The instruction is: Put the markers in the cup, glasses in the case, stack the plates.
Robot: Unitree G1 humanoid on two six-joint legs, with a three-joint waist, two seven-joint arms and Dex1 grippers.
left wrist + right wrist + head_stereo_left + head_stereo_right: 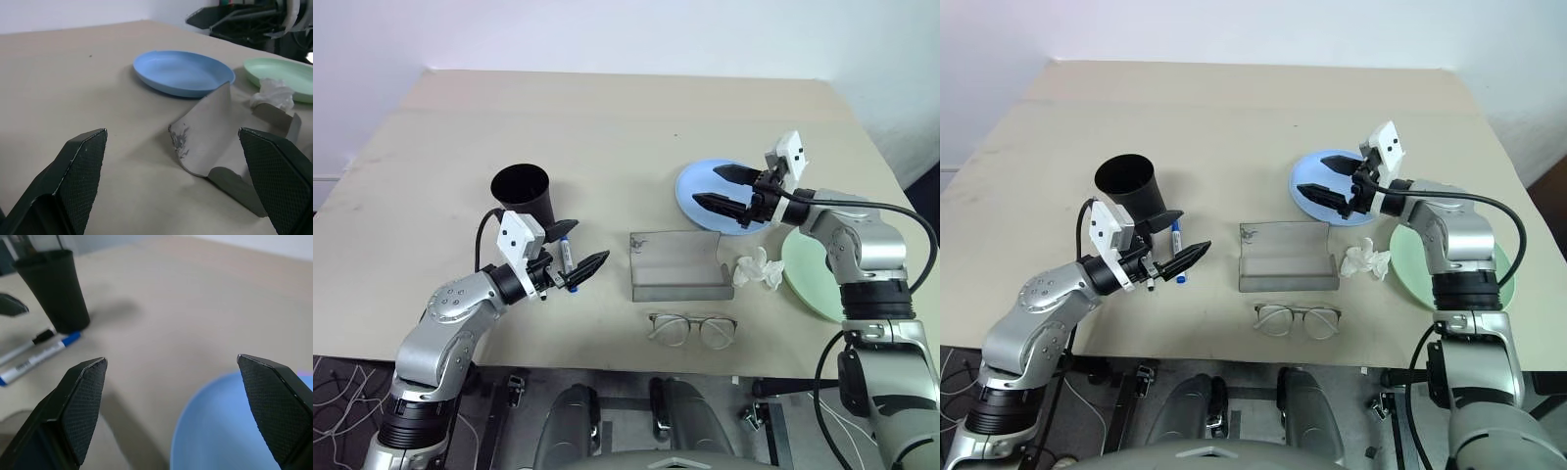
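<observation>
Glasses (691,329) sit closest to me, flat by the near edge of the counter (607,127), just in front of the case (677,264), which lies open mid-counter. White tissue (757,268) just right of case. Blue plate (715,196) behind case; mint plate (808,274) at right edge, partly under my R arm. Right gripper (724,188) hovers over blue plate, fingers wide apart, holding nothing. Black cup (522,192) upright on left side; markers (34,355) lie just beside its base, side by side. Left gripper (578,250) above markers, fingers apart, nothing held.
</observation>
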